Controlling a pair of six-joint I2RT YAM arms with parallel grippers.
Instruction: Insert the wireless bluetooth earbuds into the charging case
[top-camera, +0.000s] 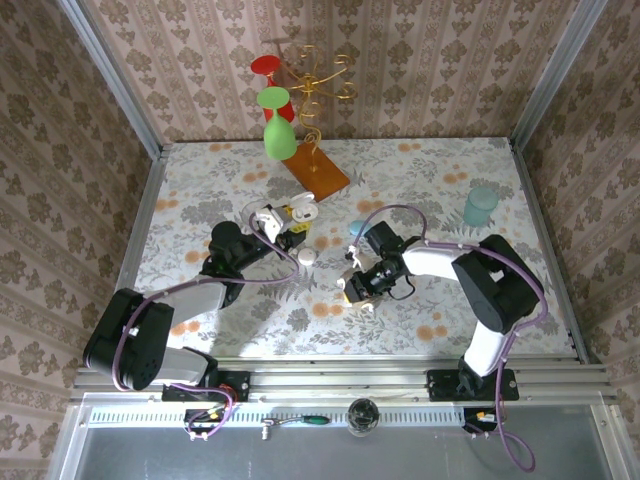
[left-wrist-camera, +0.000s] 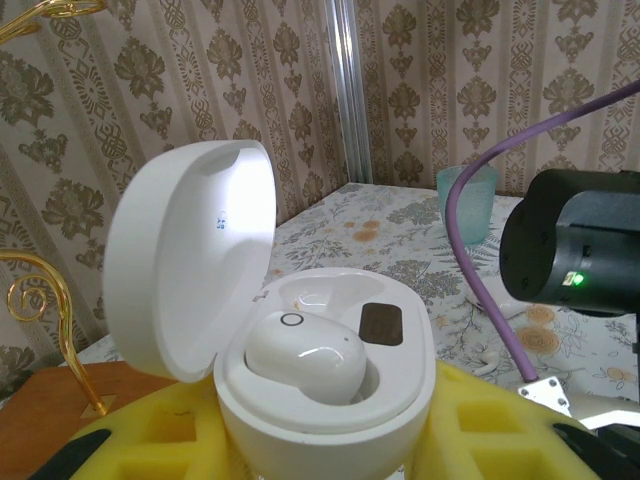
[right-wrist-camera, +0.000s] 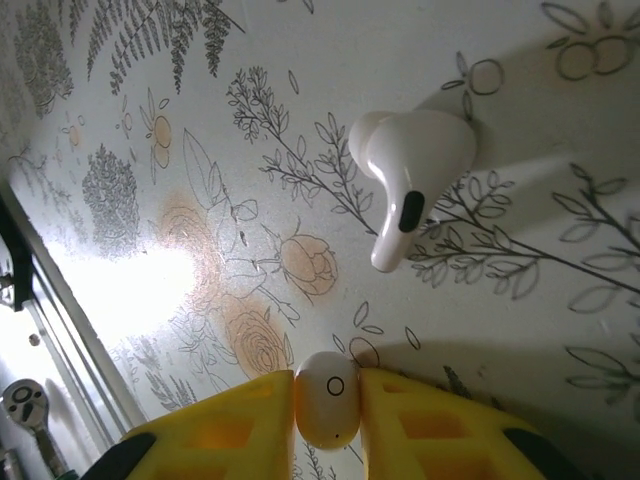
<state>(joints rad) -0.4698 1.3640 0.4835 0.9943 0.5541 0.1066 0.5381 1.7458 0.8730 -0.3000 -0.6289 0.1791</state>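
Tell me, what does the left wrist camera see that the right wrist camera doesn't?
Left wrist camera: an open white pebble-shaped plastic charging case, a glossy white oval earbud seated inside, and a pale teal plastic cup behind. Right wrist camera instead: a white stemmed plastic earbud lying loose, and a second small white oval earbud pinched between the pads. Shared: yellow foam pincer pads and the floral tablecloth.

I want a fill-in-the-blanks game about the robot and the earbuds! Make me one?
The charging case in the left claw has its lid ____.
It holds ____ seated earbud; the other slot is empty.
The pinched earbud in the right claw is coloured ____.
The stemmed earbud lies on the flowery ____.
Missing words: open, one, white, table.
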